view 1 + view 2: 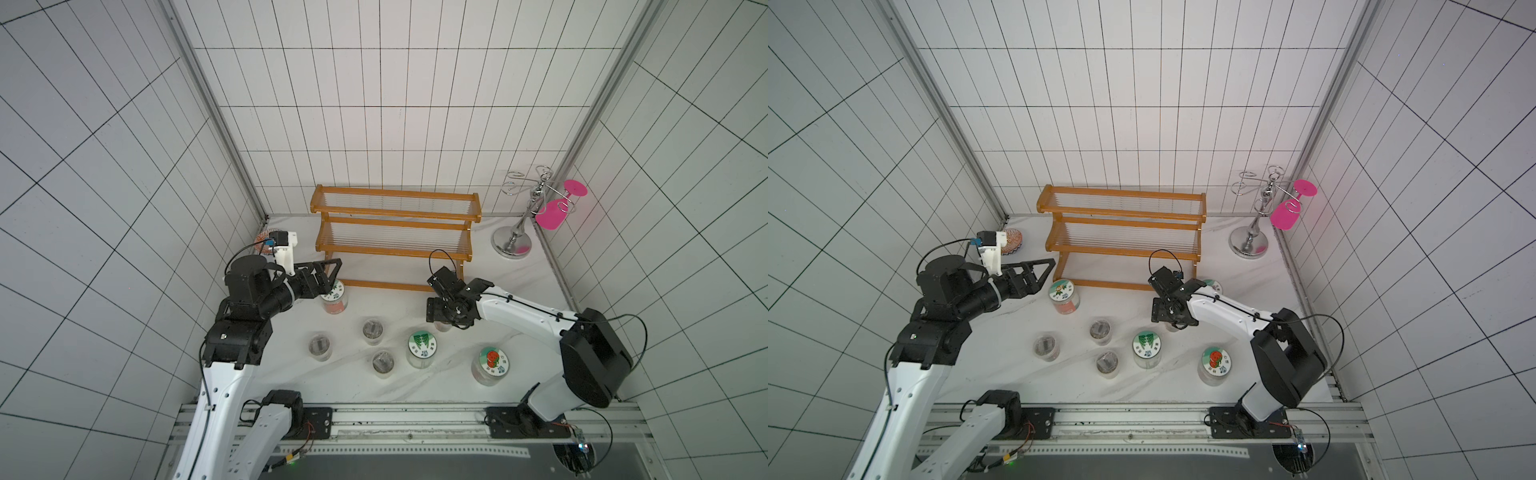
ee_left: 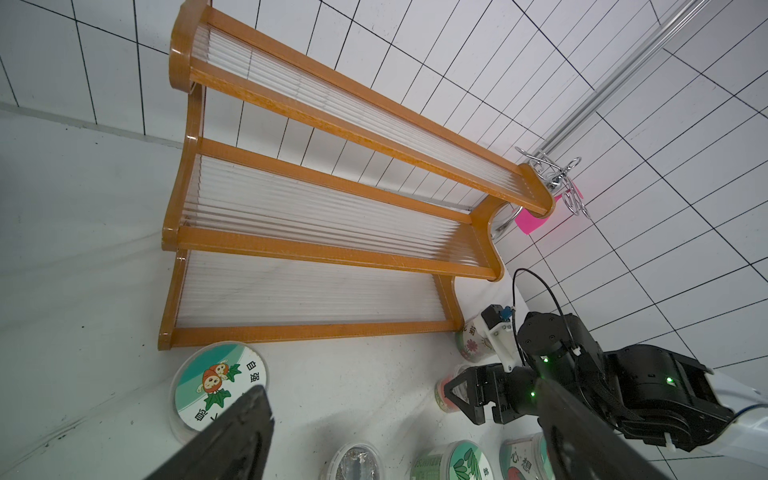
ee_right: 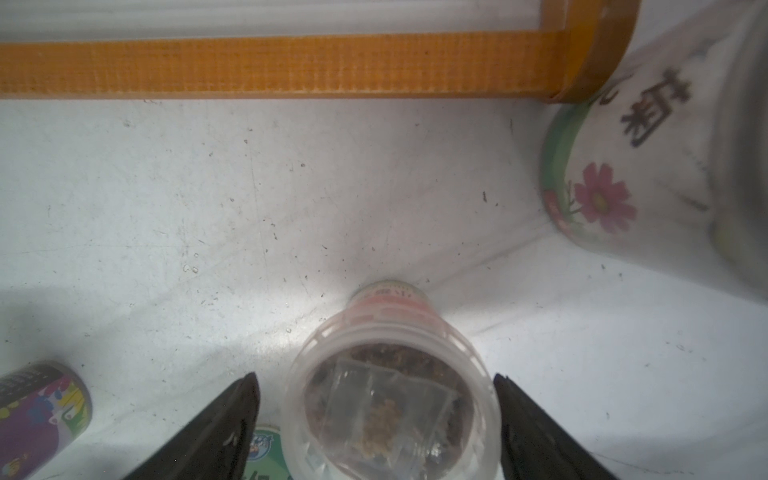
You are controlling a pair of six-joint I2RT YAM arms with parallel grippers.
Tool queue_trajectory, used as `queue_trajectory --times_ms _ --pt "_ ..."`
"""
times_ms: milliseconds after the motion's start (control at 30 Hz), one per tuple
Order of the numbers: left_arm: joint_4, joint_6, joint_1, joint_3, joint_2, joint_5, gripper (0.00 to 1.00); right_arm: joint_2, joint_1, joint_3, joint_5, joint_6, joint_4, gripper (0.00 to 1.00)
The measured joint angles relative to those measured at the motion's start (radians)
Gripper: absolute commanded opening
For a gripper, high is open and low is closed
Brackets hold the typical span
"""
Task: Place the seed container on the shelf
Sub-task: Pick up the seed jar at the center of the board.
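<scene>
A seed container (image 3: 390, 399), a small clear jar of brown seeds with a red label, stands on the white table in front of the shelf (image 3: 291, 66). My right gripper (image 3: 374, 380) is open and straddles it, with a thin gap on each side. In both top views the right gripper (image 1: 442, 316) (image 1: 1171, 313) covers nearly all of this jar. The orange-brown shelf (image 1: 395, 216) (image 1: 1121, 214) (image 2: 332, 253) stands against the back wall, its tiers bare. My left gripper (image 1: 334, 276) (image 1: 1046, 276) (image 2: 399, 386) is open and holds nothing, beside a cartoon-lidded jar (image 1: 333, 296).
Three small clear jars (image 1: 372, 330), a green-leaf-lidded jar (image 1: 422, 347) and a red-fruit-lidded jar (image 1: 491, 363) stand in front. A flower-printed jar (image 3: 615, 178) sits by the shelf's right foot. A chrome stand (image 1: 515, 241) with a pink glass occupies the back right corner.
</scene>
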Motion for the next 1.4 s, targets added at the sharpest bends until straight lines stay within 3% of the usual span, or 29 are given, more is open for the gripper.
queue_trajectory --times_ms 200,433,567,767,1067,1400 --pt "0.0 0.0 -0.001 -0.002 0.0 0.0 0.99 0.0 0.002 0.0 0.003 0.006 -0.003 0.66" --pt "0.0 0.002 -0.033 -0.002 0.0 -0.005 0.99 -0.019 0.013 0.023 0.011 -0.014 -0.095 0.57" --pt "0.002 0.022 -0.118 -0.003 -0.002 -0.029 0.99 -0.07 0.013 0.118 0.013 -0.053 -0.2 0.56" --pt "0.062 0.068 -0.315 -0.024 -0.007 -0.092 0.99 -0.128 0.013 0.406 0.02 -0.139 -0.37 0.54" --pt "0.309 0.174 -0.612 -0.195 -0.047 -0.135 0.99 -0.108 0.022 0.792 -0.009 -0.277 -0.617 0.51" --pt "0.52 0.243 -0.668 -0.298 0.009 -0.039 0.99 -0.027 0.095 1.03 -0.049 -0.37 -0.774 0.5"
